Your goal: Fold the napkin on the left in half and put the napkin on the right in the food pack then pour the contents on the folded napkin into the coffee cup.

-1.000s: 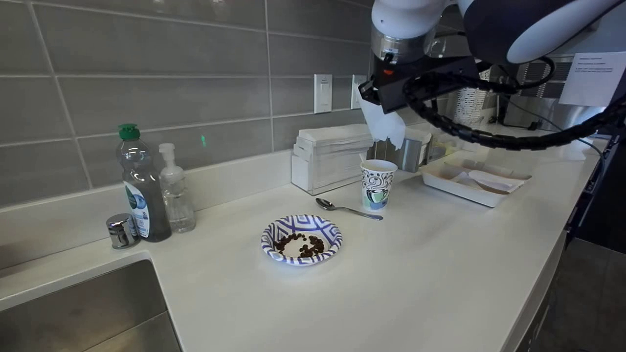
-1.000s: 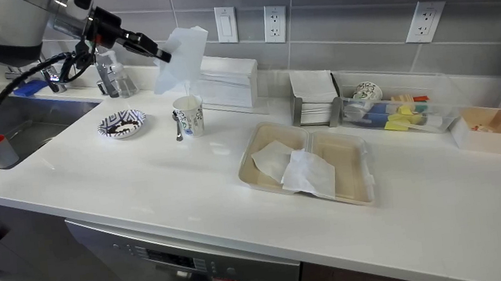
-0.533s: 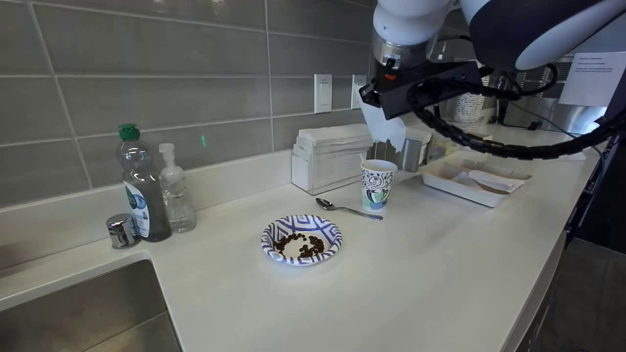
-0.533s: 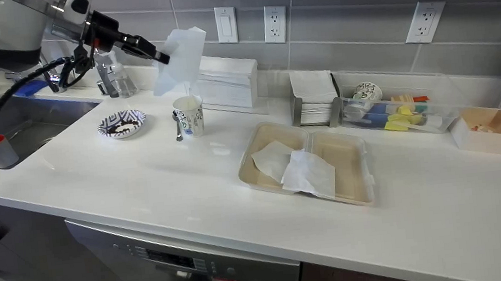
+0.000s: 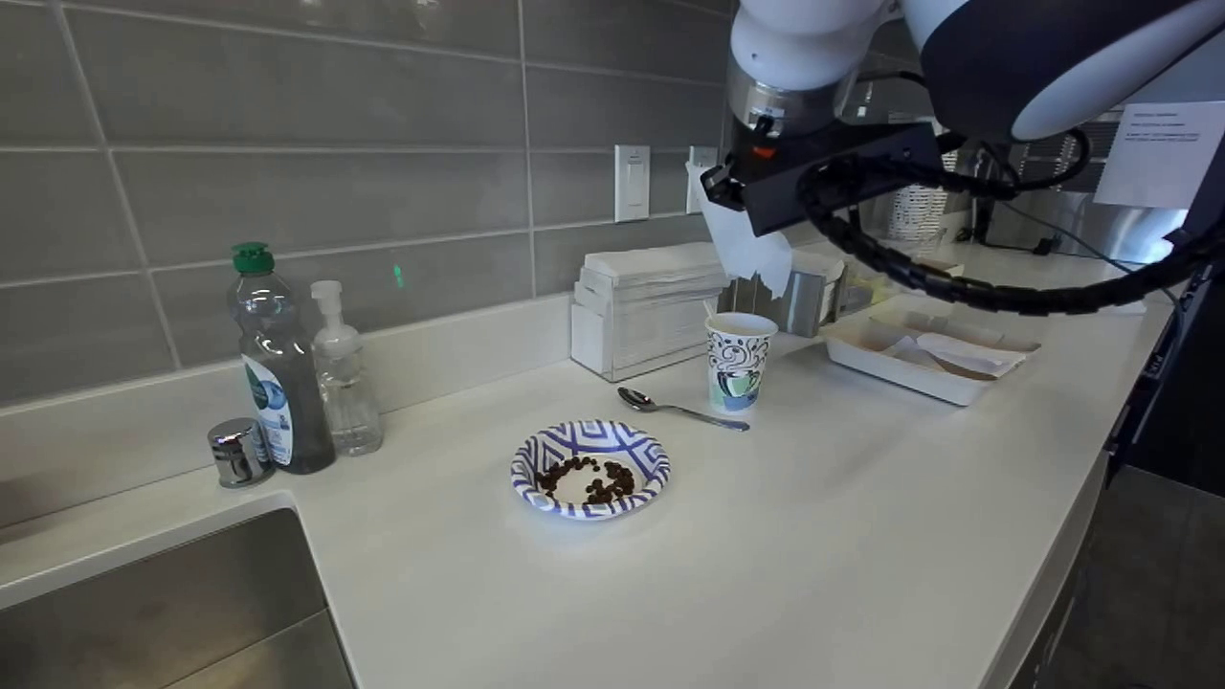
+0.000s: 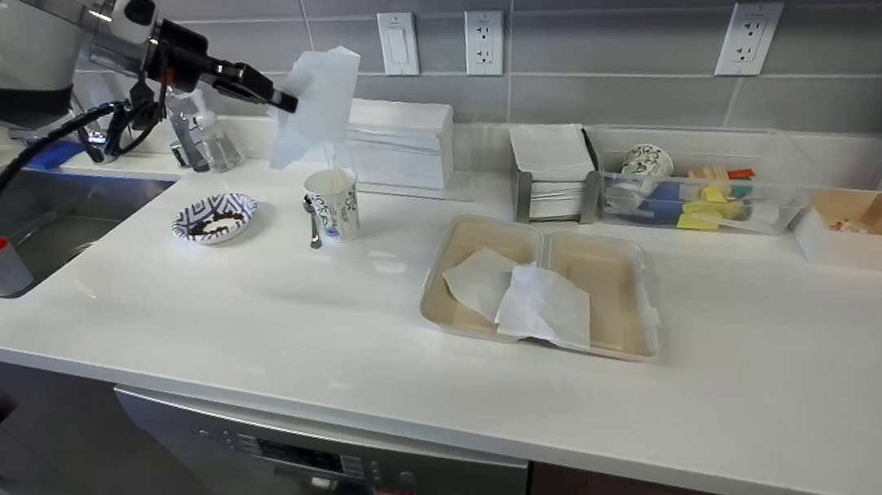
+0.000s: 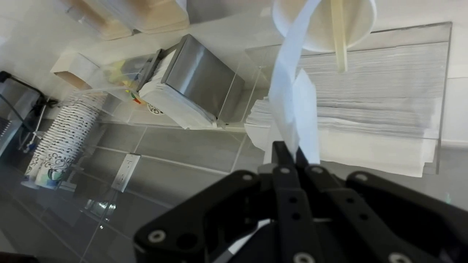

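Napkin (image 6: 323, 96) is pinched in the hand (image 7: 291, 155), hanging partly below it.

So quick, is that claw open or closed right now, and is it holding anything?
The claw: closed, holding a white napkin in the air.

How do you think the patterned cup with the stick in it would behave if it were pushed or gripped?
The cup would probably tip easily, since it stands taller than wide and narrows toward its base. It looks like thin paper, so it may dent under a firm squeeze. The stick, poking out of the top, could slide out if it falls.
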Robot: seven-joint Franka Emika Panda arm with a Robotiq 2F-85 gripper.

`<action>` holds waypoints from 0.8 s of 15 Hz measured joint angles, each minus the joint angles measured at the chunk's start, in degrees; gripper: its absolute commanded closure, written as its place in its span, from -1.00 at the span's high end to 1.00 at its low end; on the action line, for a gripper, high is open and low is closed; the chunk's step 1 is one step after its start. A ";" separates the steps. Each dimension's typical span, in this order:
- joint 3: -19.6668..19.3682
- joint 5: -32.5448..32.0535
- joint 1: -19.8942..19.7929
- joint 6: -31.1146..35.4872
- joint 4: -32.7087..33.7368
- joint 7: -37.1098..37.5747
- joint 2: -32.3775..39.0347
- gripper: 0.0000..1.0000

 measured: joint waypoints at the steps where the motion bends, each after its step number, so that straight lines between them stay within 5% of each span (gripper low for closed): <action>1: -0.08 0.80 0.07 0.32 -0.01 -0.83 -0.16 -0.99; 7: -0.86 16.48 1.50 -0.66 -0.01 -17.83 -4.83 -0.99; 12: -0.26 33.37 2.91 -12.98 0.72 -36.48 -10.32 -0.99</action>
